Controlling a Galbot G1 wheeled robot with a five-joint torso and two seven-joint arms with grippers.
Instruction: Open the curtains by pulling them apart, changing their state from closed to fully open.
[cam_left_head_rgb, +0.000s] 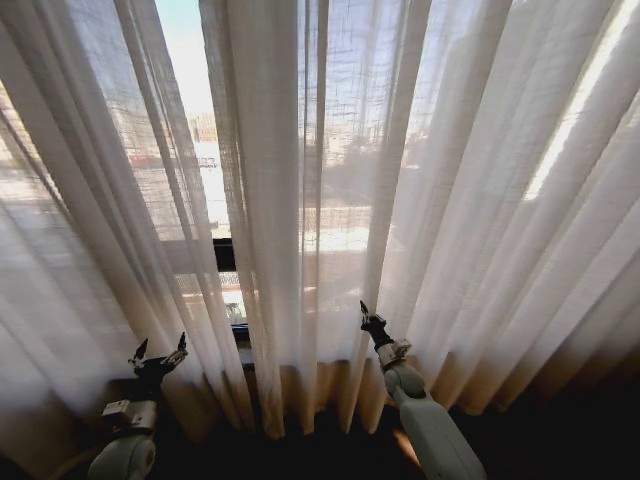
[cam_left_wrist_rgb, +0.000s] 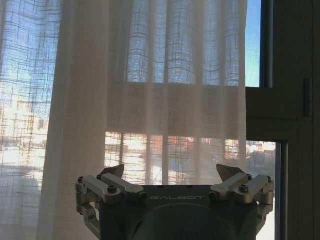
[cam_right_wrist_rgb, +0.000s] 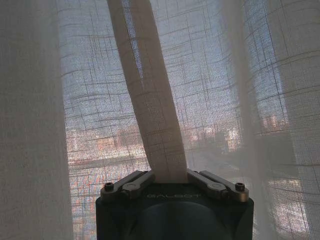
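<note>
A: Sheer cream-white pleated curtains (cam_left_head_rgb: 330, 200) hang floor-length across the whole window, and there's a narrow gap between the panels left of centre, with sky and buildings showing through it.

B: And the right hand (cam_left_head_rgb: 364, 312)?

A: Up against the middle panel, low down. From its wrist camera, the fingers are pressed together on a gathered fold of that curtain fabric (cam_right_wrist_rgb: 157, 125), which rises at a slant from between them.

B: The left hand (cam_left_head_rgb: 160, 350)?

A: Low on the left, in front of the left panel, with its two dark fingers (cam_left_wrist_rgb: 111, 172) spread apart and nothing between them. Its wrist camera looks at the curtain edge with the dark window frame (cam_left_wrist_rgb: 280, 110) just beside it.

B: Any containers around?

A: None to report, just fabric, glass and frame.
</note>
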